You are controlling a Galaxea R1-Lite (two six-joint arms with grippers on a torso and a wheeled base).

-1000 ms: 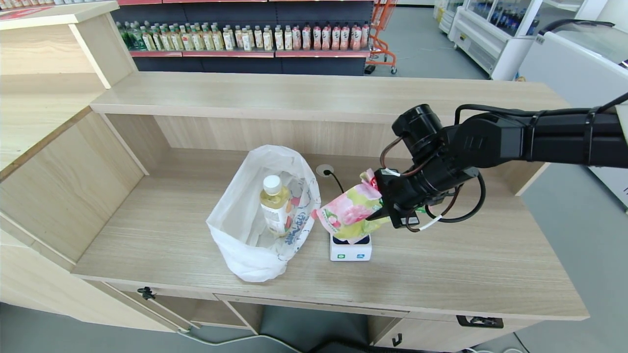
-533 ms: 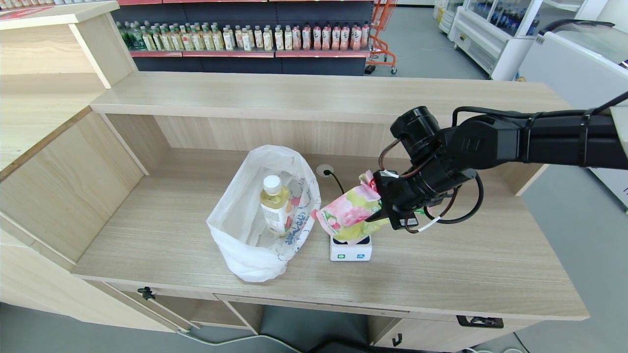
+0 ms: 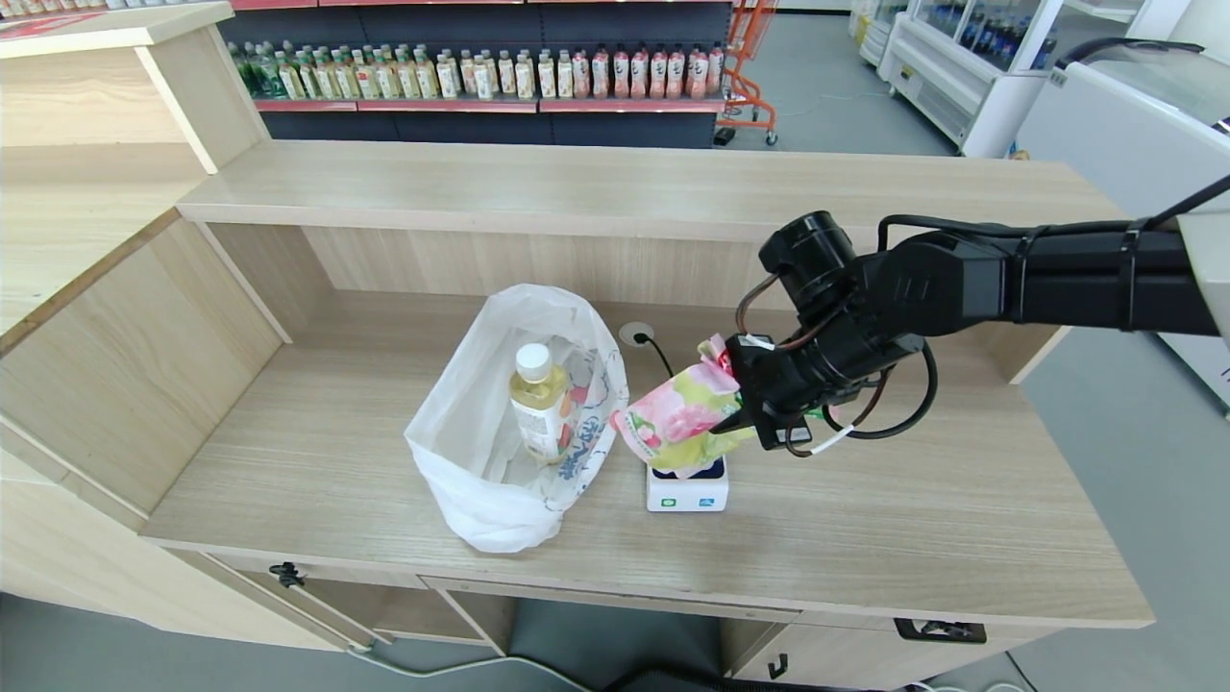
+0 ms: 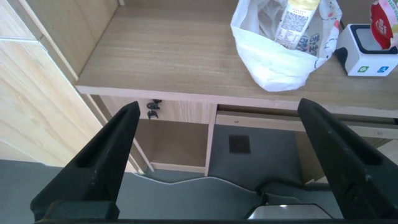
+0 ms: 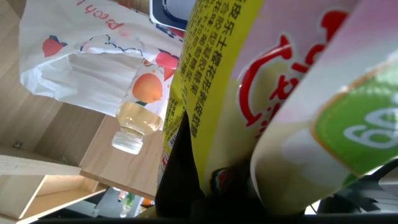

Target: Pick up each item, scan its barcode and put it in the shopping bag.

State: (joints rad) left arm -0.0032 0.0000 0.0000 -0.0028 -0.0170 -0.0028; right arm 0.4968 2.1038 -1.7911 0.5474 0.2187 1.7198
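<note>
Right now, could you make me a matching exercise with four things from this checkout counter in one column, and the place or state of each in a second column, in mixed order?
Things:
1. drink bottle
2. snack packet
3. scanner
4. left claw

Places or states:
A. open, holding nothing
B. on the counter, beside the shopping bag
C. standing inside the shopping bag
D. gripped by the right claw, above the scanner

Pairs: 1-C, 2-D, 3-B, 4-A
</note>
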